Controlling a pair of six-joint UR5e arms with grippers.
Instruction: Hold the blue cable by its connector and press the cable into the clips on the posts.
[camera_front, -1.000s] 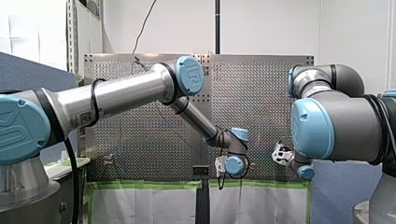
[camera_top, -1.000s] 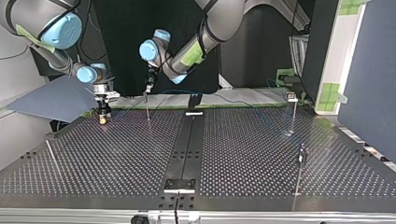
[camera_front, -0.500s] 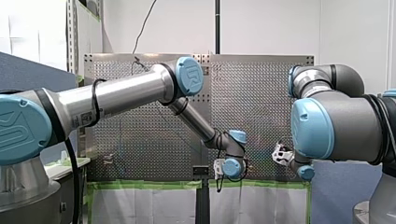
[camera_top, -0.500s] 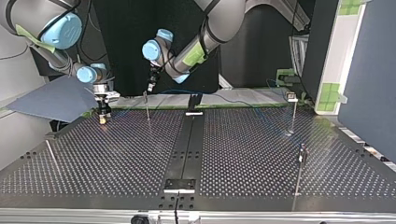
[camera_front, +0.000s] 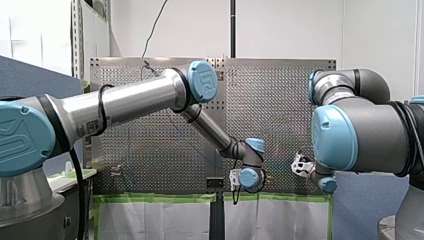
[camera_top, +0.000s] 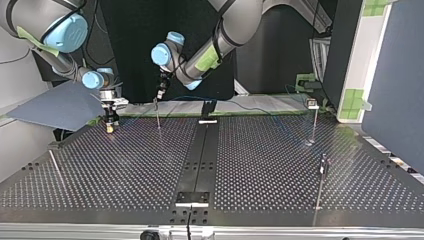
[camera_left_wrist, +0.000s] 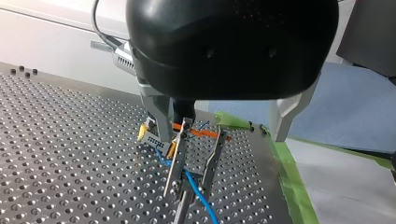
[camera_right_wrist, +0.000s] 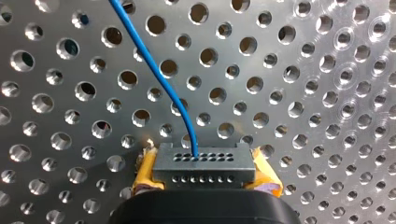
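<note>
Holding connector in right gripper, yellow pads clamped on it, just over table | cable leads off between metal prongs of a post's clip, left gripper wide open above | early stage, judged: only one clip visibly filled, other posts well apart.

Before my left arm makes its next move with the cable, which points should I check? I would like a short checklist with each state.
1. Is the connector clamped in my right gripper? Ok, there are yellow pads on both sides.
2. Does the blue cable leave the connector without a kink? Ok.
3. Does the cable run between the fingers of my left gripper? No, the fingers stand wide open above it.
4. Is my left gripper above the post? Ok in the top view.
5. Is the cable seated in the post's clip? Ok, it lies between the metal prongs.
</note>
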